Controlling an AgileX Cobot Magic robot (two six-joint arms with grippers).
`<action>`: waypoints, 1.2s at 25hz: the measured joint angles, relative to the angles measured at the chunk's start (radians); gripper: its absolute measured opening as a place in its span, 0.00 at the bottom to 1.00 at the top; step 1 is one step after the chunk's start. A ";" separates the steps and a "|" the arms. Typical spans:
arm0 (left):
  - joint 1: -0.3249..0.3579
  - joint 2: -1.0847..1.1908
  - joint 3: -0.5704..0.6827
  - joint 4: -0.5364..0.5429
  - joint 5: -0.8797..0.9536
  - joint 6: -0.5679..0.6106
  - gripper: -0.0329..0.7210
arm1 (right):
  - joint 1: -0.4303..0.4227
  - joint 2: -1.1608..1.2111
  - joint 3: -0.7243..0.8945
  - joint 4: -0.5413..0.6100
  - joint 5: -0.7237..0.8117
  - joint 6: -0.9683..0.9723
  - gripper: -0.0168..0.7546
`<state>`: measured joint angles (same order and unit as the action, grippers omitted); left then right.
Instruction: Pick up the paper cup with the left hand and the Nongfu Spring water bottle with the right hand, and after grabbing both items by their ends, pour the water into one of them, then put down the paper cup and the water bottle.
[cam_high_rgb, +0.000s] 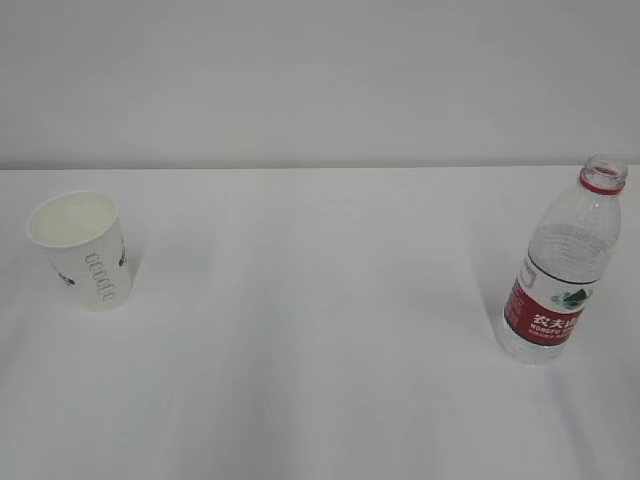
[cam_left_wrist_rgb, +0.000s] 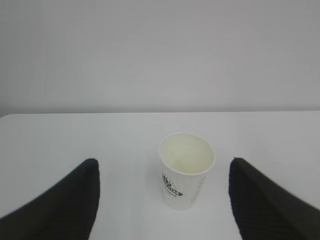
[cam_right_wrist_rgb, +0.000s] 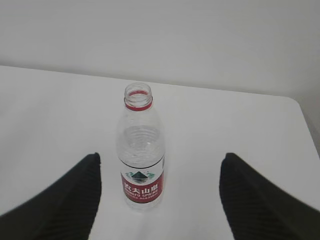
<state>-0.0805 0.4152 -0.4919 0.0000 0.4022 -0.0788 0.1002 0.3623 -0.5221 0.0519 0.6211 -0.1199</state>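
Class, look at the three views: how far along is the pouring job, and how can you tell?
Nothing looks done yet. The paper cup and the uncapped Nongfu Spring water bottle stand upright, far apart on the table. In hand: the left hand is open facing the cup, the right hand open facing the bottle. Grasping, pouring and setting down remain.

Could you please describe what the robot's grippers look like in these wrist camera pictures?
Only fingers show. The left gripper has two matte black, wedge-shaped fingers with fine ribbing. The right gripper looks the same: black, ribbed fingers. No cables, markings or arm links are visible.
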 joint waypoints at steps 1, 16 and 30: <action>0.000 0.016 0.000 0.000 -0.017 0.000 0.82 | 0.000 0.014 0.000 0.000 -0.008 -0.010 0.74; 0.000 0.204 0.000 0.000 -0.195 0.000 0.82 | 0.000 0.211 0.000 0.002 -0.184 -0.028 0.74; 0.000 0.385 0.000 0.000 -0.328 0.000 0.82 | 0.000 0.332 0.000 0.324 -0.242 -0.423 0.74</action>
<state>-0.0805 0.8004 -0.4919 0.0000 0.0737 -0.0788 0.1002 0.6944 -0.5221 0.3761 0.3789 -0.5425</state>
